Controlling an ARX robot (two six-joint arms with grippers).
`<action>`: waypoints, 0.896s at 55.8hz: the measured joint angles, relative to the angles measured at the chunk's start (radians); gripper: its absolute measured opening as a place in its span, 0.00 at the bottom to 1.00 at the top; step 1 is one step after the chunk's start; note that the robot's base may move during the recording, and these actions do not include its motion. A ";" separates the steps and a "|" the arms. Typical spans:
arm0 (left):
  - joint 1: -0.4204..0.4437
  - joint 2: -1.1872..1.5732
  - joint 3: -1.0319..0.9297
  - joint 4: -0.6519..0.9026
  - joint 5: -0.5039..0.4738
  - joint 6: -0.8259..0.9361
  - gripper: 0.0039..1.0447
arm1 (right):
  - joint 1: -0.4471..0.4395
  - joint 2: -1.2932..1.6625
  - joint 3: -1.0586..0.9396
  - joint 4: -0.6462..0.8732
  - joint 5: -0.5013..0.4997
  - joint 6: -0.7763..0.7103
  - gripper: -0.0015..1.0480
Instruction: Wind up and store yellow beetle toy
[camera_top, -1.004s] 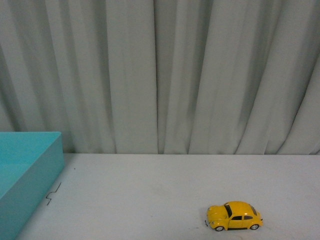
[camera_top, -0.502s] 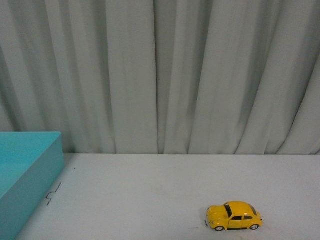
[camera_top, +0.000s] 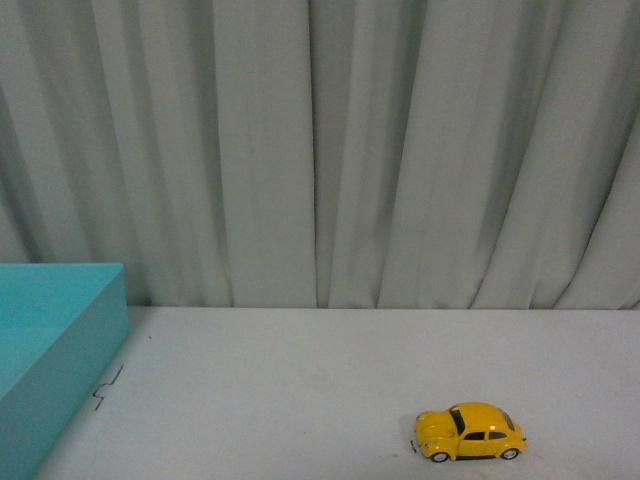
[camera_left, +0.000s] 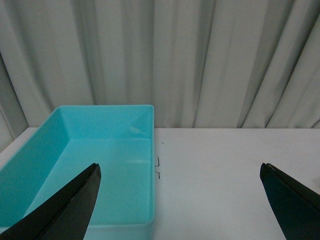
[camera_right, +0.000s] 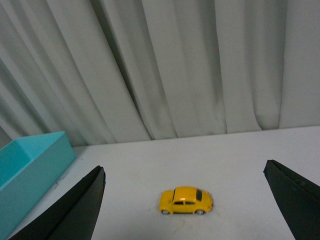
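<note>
Holds the left gripper (camera_left: 180, 169) up off the white table (camera_left: 225, 175), its two dark fingers (camera_left: 65, 210) spread wide and pinching nothing. Looks past those fingers to a teal box (camera_left: 95, 122) lying on the table ahead of the left gripper, shifted toward one finger and partly overlapped by it in the wrist view; cannot tell whether that fingertip hangs over the box or short of it. Shows a small dark mark (camera_left: 157, 168) on the table just beside the box's long wall, ahead of the gap between the left fingers. Holds the right gripper (camera_right: 184, 166) the same way, fingers (camera_right: 75, 210) set far apart, gripping nothing, clear of the table. Finds the yellow toy car (camera_right: 186, 200) ahead of the right gripper, upright on its wheels on the table, about midway between the two fingers in the wrist view and touching neither. Presents the car side-on to that gripper, with glossy rounded body, dark windows and black wheels with pale hubs showing. Puts the car (camera_top: 469, 432) well apart from the box (camera_top: 80, 370), out on the right gripper's side, nose turned toward the box and bare table between them. Closes the scene beyond both grippers with a pale pleated curtain (camera_top: 320, 150) hanging down to the table's far edge.
</note>
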 joint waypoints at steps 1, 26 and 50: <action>0.000 0.000 0.000 0.000 0.000 0.000 0.94 | -0.007 0.063 0.016 0.057 -0.005 0.002 0.94; 0.000 0.000 0.000 0.000 0.000 0.000 0.94 | 0.094 0.864 0.447 0.390 -0.018 -0.093 0.94; 0.000 0.000 0.000 0.000 0.000 0.000 0.94 | 0.270 1.171 0.838 -0.060 -0.161 -0.570 0.94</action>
